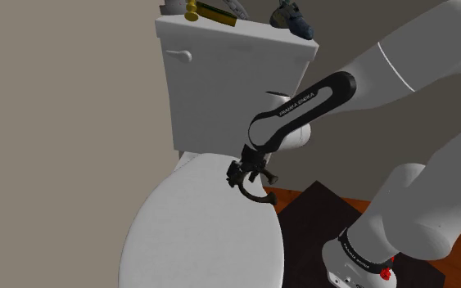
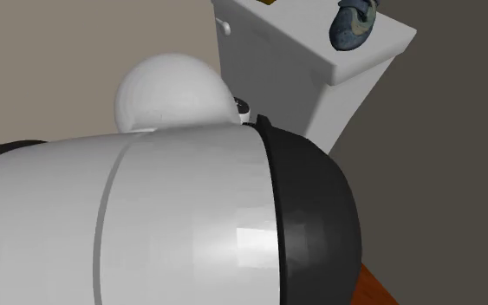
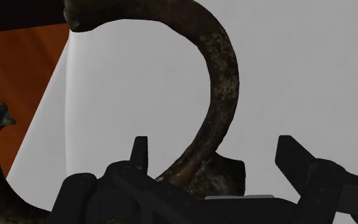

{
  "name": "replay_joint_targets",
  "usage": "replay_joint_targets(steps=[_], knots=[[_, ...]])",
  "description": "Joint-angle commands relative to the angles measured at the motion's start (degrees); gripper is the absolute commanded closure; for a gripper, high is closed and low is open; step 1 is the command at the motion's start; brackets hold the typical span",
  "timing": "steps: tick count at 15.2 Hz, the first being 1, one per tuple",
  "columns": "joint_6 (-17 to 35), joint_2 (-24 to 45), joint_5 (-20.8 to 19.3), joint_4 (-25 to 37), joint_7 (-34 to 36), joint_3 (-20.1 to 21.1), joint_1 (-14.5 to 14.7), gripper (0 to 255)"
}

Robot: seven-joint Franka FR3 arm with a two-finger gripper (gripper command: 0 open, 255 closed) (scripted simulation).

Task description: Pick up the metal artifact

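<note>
My gripper hangs just over the toilet lid at its rim, jaws apart w/ the dark rusty metal artifact btwn them, neither finger touching it, artifact lying at that rim.

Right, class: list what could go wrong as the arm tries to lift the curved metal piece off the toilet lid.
1. The artifact lies near the rim of the toilet lid; a nudge could slide it onto the floor.
2. Its thin curved band sits nearer one finger of the open pincer, so closing may twist it loose.
</note>
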Motion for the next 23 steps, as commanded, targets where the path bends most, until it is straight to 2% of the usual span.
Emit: replay_joint_targets(steps=[1, 4, 5, 14, 23], knots=[[1.8, 1.9, 1.3, -0.1, -1.3, 0.0, 0.3, 0], [3.1, 3.3, 2.4, -0.1, -2.3, 0.1, 0.5, 0], [3.3, 3.5, 2.5, 0.0, -2.4, 0.1, 0.5, 255], [3.1, 3.3, 2.4, -0.1, -2.3, 0.1, 0.5, 255], [-4.6, -4.3, -2.8, 0.5, 2.8, -0.1, -0.7, 255]])
